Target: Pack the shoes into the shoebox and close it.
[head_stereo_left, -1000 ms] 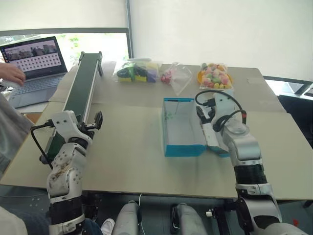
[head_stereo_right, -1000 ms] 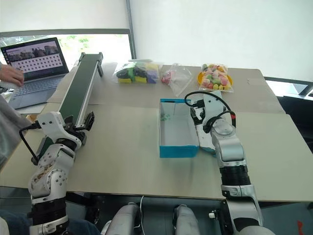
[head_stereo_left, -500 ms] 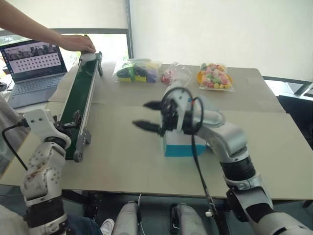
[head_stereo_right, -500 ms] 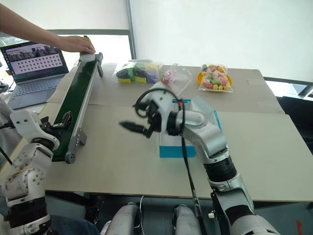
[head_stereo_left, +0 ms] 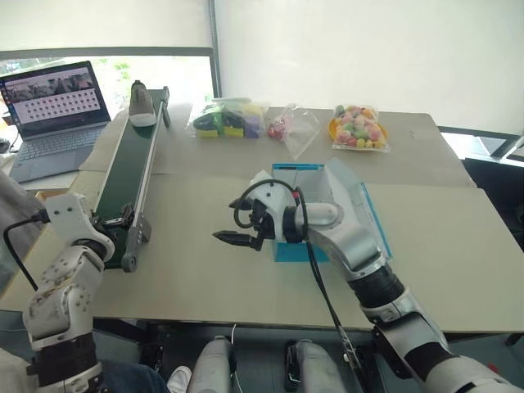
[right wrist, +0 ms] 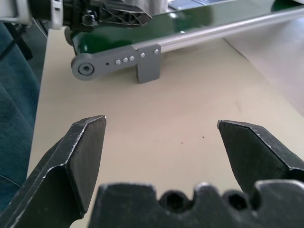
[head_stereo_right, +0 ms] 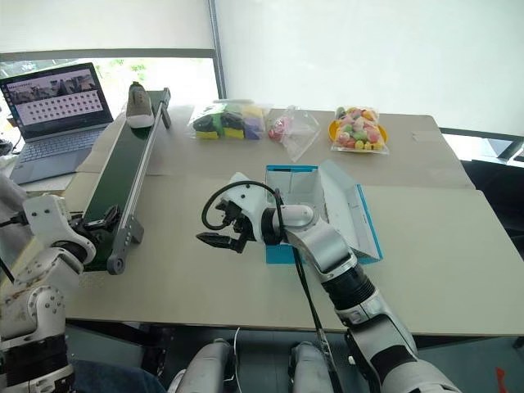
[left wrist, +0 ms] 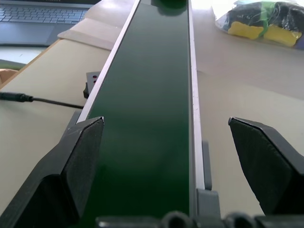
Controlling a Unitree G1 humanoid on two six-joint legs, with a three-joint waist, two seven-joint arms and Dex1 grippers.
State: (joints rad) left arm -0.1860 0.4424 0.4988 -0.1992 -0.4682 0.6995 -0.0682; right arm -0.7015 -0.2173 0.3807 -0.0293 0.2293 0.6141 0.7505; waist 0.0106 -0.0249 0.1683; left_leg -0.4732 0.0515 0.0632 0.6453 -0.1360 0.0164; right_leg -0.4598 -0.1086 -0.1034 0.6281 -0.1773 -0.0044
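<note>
One shoe (head_stereo_left: 141, 104) sits atop our conveyor (head_stereo_left: 131, 168); the box (head_stereo_left: 304, 214) is open, and our left gripper (left wrist: 175, 156) and right gripper (head_stereo_left: 233, 237) are both spread, empty.

Shoebox half hidden!
The right arm covers the near end of the shoebox (head_stereo_left: 304, 199); the laptop (head_stereo_left: 49, 106) is cropped at the frame's edge.

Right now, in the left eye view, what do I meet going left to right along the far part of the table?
Open grey laptop → small grey sneaker on the green conveyor belt → clear bag of yellow and dark items → clear bag with red pieces → bag of pastel sweets.
</note>
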